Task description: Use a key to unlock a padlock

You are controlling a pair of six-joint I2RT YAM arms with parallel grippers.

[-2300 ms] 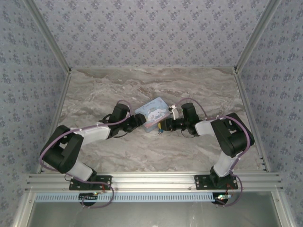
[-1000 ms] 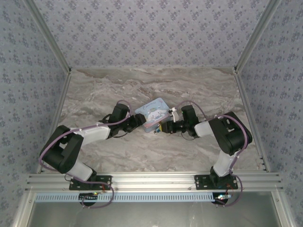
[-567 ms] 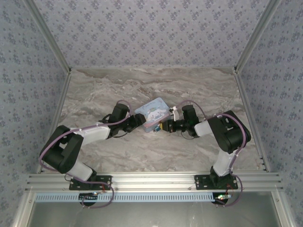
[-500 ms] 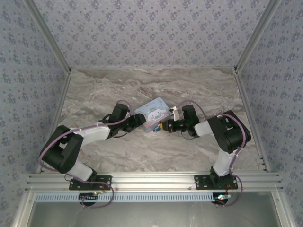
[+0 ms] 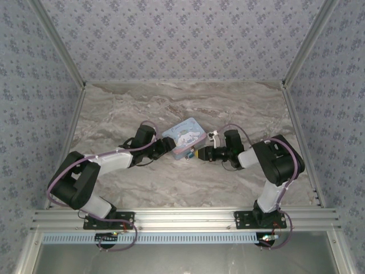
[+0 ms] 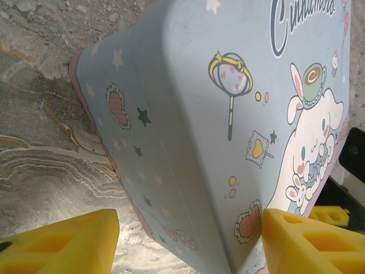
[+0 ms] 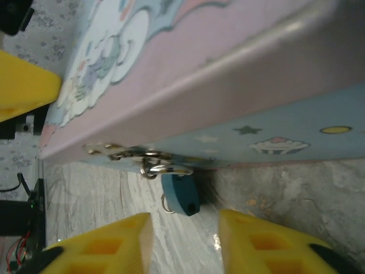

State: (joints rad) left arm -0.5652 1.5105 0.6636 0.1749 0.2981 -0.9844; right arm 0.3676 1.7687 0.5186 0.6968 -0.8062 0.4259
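Observation:
The padlock (image 7: 180,194), small and teal, hangs by its silvery loop from the hasp (image 7: 149,158) on the front of the pale blue cartoon tin box (image 5: 185,137). A thin wire ring shows at its side. The key is hidden. My right gripper (image 7: 185,242) is open just short of the padlock, its yellow fingers (image 7: 102,245) on either side with bare marble between them. My left gripper (image 6: 188,242) is open astride the box's (image 6: 188,114) near corner. Its right finger (image 6: 311,242) touches the lid; the left finger stands apart.
The box lies mid-table on the marble top (image 5: 171,103), with both arms meeting at it: left gripper (image 5: 169,146) and right gripper (image 5: 201,153). Metal frame rails (image 5: 299,125) and patterned walls bound the table. Open marble lies behind and in front of the box.
My right arm has drawn back a little to the right from the box's front, and its gripper has come off the padlock. The left arm and box have not moved.

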